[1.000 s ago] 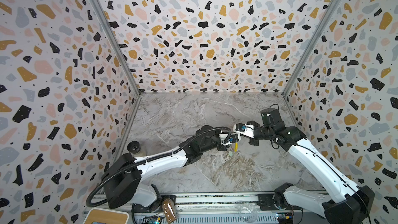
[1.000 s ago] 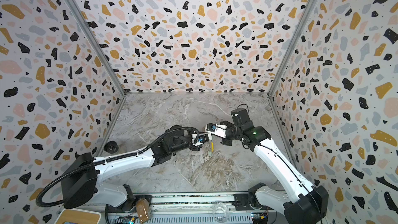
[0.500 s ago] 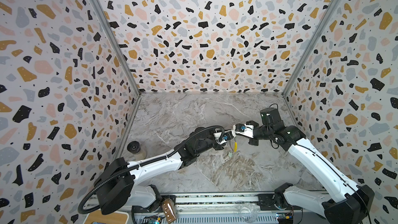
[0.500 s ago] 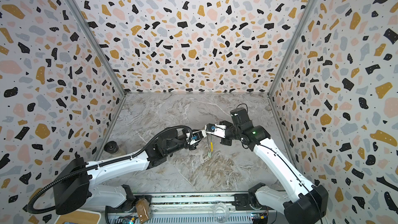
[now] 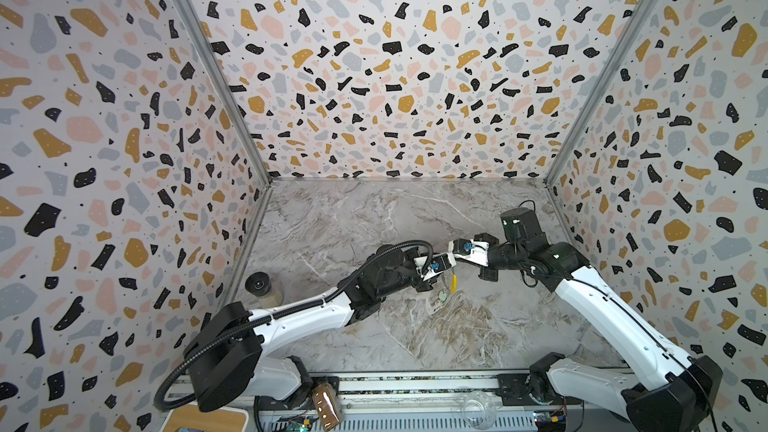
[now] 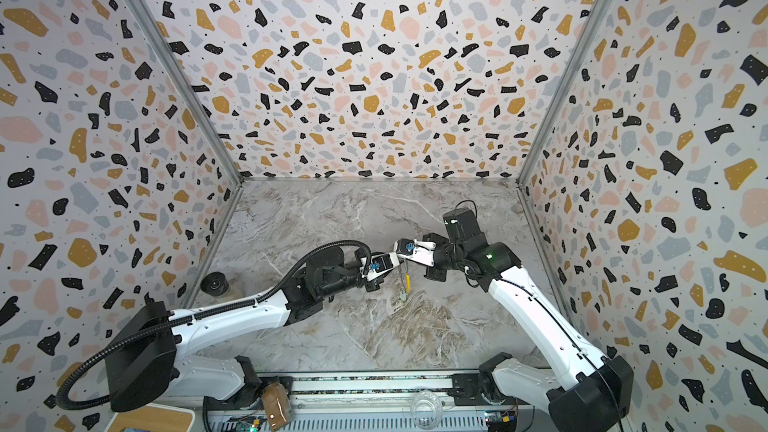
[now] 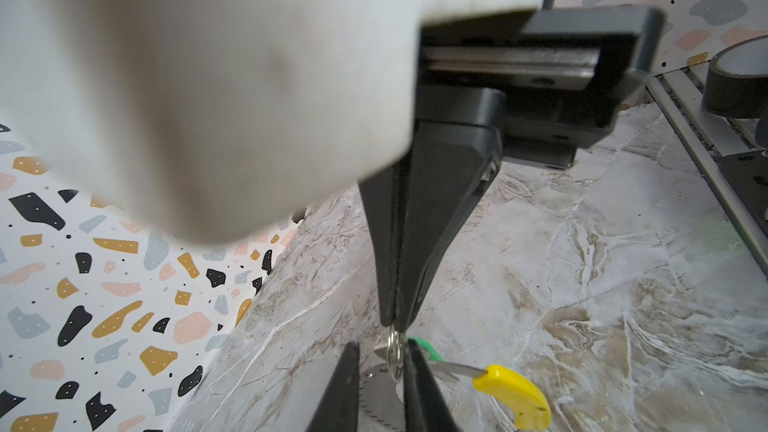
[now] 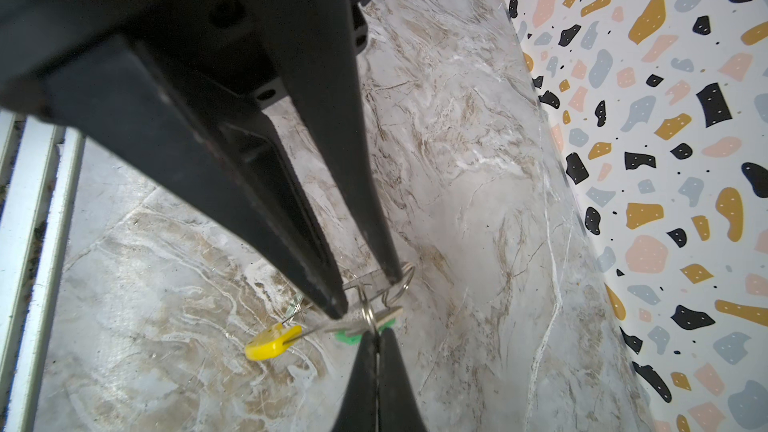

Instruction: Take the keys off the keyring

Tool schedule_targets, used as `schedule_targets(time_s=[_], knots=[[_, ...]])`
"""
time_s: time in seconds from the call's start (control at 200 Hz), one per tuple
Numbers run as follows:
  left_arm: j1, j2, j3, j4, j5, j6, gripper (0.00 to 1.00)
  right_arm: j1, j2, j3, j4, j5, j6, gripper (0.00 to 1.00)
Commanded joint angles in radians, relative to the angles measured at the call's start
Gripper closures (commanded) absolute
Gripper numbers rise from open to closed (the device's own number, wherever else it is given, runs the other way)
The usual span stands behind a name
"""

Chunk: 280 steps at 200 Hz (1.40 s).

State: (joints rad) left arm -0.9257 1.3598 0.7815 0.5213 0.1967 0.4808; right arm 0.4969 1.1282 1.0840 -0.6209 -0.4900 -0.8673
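Looks like one key is being worked off: above mid-bench (image 5: 374, 218) the right gripper (image 7: 395, 323) is pinched tight on its loop (image 7: 394, 347), the left gripper (image 8: 365, 292) narrowly parted astride it, grip unclear. Keyring (image 7: 513, 396) and keys (image 8: 347, 336) dangle beneath. Next, that loop must slide to the keyring's gap

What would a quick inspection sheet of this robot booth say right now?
Surface: marble-patterned tabletop, flat.
Job's things: keyring held up between the grippers, yellow sleeve hanging low; green tag and pale tag beside the grip.
Clutter: black-lidded pale jar at the table's left edge; brown jar and glass jar past the front rail.
Grippers: left gripper narrowly parted around the keyring; right gripper shut on a small split ring.
Cables: black hose looping over the left arm; thin wire atop the right arm.
Surroundings: terrazzo walls on three sides.
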Motion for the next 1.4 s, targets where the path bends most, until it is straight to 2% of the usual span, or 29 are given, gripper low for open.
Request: schedule_targets(time_s=[0.0,0.19,0.32,0.596,1.397], knots=[[0.003,0.019,0.04,-0.01,-0.007,-0.007,0.82,0.017,-0.001,0.05,-0.002,-0.01,0.007,0.98],[0.003,0.025,0.053,-0.036,-0.01,-0.002,0.83,0.025,-0.005,0.054,0.001,-0.001,0.011,0.98],[0.003,0.033,0.061,-0.037,-0.005,-0.003,0.79,0.032,-0.005,0.055,0.003,0.002,0.013,0.98],[0.003,0.026,0.041,-0.001,-0.032,-0.038,0.79,0.032,-0.009,0.048,0.003,0.007,0.023,0.98],[0.003,0.044,0.055,-0.009,-0.093,-0.041,0.92,0.035,-0.005,0.076,-0.002,-0.04,0.035,0.98]])
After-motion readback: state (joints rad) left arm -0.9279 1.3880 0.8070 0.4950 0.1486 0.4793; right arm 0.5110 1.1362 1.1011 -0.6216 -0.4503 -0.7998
